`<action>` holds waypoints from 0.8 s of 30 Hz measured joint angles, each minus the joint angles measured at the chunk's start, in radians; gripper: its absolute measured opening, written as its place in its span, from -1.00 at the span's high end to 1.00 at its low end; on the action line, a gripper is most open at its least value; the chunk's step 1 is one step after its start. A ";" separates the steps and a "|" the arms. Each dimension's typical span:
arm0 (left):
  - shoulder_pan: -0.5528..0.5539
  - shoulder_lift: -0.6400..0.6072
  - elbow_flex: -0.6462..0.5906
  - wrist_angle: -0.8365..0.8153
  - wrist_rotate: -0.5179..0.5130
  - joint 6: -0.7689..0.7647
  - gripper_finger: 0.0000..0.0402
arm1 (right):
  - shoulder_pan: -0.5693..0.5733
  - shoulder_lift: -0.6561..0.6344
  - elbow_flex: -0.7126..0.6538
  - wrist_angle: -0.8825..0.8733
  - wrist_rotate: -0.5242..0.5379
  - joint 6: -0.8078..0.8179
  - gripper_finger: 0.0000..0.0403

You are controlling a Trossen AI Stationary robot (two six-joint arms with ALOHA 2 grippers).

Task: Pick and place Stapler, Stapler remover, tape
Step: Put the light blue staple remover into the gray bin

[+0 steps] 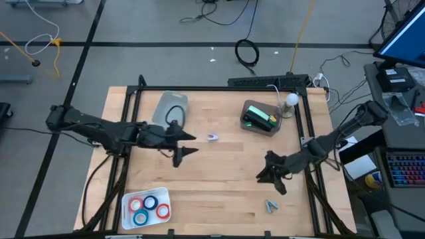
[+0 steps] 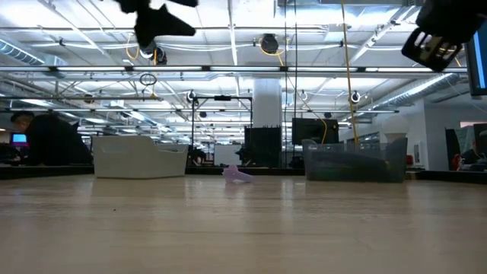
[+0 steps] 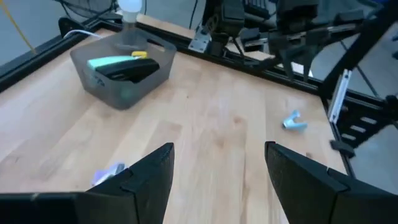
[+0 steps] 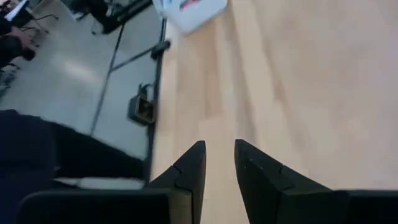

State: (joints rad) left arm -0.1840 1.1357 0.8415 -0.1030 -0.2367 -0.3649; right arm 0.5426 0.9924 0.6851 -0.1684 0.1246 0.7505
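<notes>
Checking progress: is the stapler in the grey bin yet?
In. The stapler, black and green, lies inside the grey bin at the table's far right; the left wrist view shows it below the rim.

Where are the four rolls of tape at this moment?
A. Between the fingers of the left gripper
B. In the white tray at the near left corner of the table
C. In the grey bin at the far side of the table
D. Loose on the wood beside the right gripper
B: the high view shows the red and blue tape rolls lying together in the white tray.
</notes>
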 joint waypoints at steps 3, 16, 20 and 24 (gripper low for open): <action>-0.019 -0.078 -0.081 0.040 -0.009 0.003 -0.28 | 0.025 0.053 0.026 -0.015 -0.029 0.111 0.62; -0.061 -0.402 -0.348 0.033 -0.063 -0.027 -0.28 | 0.044 0.248 0.108 -0.117 -0.304 0.549 0.62; -0.068 -0.454 -0.409 0.033 -0.063 -0.061 -0.28 | 0.046 0.280 0.107 -0.184 -0.465 0.763 0.62; -0.079 -0.470 -0.438 0.050 -0.055 -0.067 -0.28 | 0.068 0.286 0.107 -0.219 -0.572 0.912 0.62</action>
State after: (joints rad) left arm -0.2628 0.6655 0.4030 -0.0534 -0.2920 -0.4318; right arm 0.6102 1.2781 0.7925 -0.3873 -0.4478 1.6627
